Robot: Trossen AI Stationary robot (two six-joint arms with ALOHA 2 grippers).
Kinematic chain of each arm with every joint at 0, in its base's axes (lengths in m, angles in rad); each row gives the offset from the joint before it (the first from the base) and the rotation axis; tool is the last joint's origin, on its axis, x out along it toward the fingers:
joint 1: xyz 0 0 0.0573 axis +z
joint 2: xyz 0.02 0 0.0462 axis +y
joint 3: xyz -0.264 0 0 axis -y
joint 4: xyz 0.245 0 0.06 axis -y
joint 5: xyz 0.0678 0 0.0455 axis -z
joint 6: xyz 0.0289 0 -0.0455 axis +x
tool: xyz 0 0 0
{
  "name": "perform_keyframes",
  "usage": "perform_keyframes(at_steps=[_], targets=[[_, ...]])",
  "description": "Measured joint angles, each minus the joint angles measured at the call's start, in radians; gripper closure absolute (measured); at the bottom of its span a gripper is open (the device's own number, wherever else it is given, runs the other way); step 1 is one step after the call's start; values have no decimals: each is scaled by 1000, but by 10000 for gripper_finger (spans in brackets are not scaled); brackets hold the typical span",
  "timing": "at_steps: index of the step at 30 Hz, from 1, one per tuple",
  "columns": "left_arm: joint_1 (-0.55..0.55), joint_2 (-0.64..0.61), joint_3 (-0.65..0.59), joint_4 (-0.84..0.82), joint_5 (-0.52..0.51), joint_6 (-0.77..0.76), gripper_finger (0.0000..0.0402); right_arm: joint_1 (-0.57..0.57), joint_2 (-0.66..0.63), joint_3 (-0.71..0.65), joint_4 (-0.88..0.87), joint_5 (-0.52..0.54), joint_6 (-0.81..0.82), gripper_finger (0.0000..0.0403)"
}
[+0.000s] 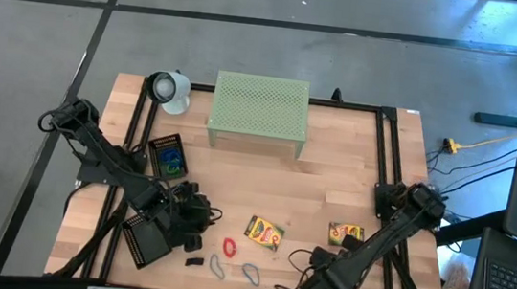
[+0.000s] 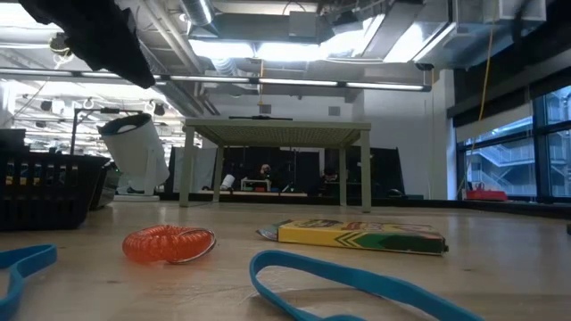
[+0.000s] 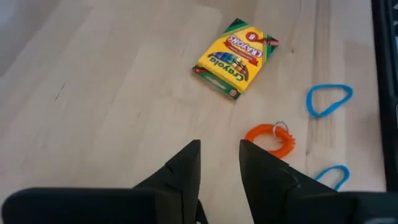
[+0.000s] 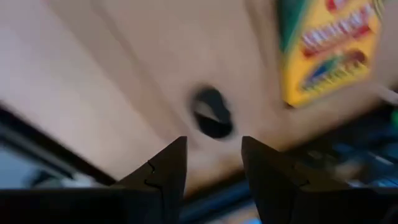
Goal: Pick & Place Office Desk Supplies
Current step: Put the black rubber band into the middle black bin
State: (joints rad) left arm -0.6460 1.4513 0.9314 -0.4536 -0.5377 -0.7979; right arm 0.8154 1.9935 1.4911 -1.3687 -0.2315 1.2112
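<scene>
A yellow-green crayon box [image 1: 265, 232] [image 3: 235, 57] lies flat on the wooden table near its front middle, and a second one [image 1: 345, 234] lies to its right. Before them lie an orange-red coil [image 1: 229, 247] [image 3: 270, 138], blue rubber bands [image 1: 251, 275] [image 3: 329, 99] and a small black clip [image 1: 193, 261]. My left gripper [image 1: 207, 218] [image 3: 219, 144] hangs open above the table left of the first box, slanting down, nothing between its fingers. My right gripper [image 1: 306, 286] [image 4: 214, 140] stands open near the front edge, pointing steeply down over a small dark object [image 4: 211, 112] beside a crayon box [image 4: 329, 50].
A black mesh tray [image 1: 169, 157] holding coloured bands sits at the left, another [image 1: 145, 240] at the front left. The pale-green perforated stand [image 1: 259, 113] stands at the far middle, a white roll-shaped object [image 1: 168, 90] to its left. Black rails [image 1: 380, 148] frame the tabletop.
</scene>
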Motion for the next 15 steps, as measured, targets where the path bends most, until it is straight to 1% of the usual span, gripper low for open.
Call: perform_keyframes(at_steps=[2,4,9,15], targets=[[0,0,0,11,3,0,297,0,15,-21,-43,-50,-64,247],[0,0,0,15,5,0,297,-5,16,-62,-14,-89,-109,247],[0,0,0,15,5,0,297,-3,-10,-190,166,-119,-201,247],[0,0,0,13,5,0,297,-2,-23,-328,237,-134,-219,247]])
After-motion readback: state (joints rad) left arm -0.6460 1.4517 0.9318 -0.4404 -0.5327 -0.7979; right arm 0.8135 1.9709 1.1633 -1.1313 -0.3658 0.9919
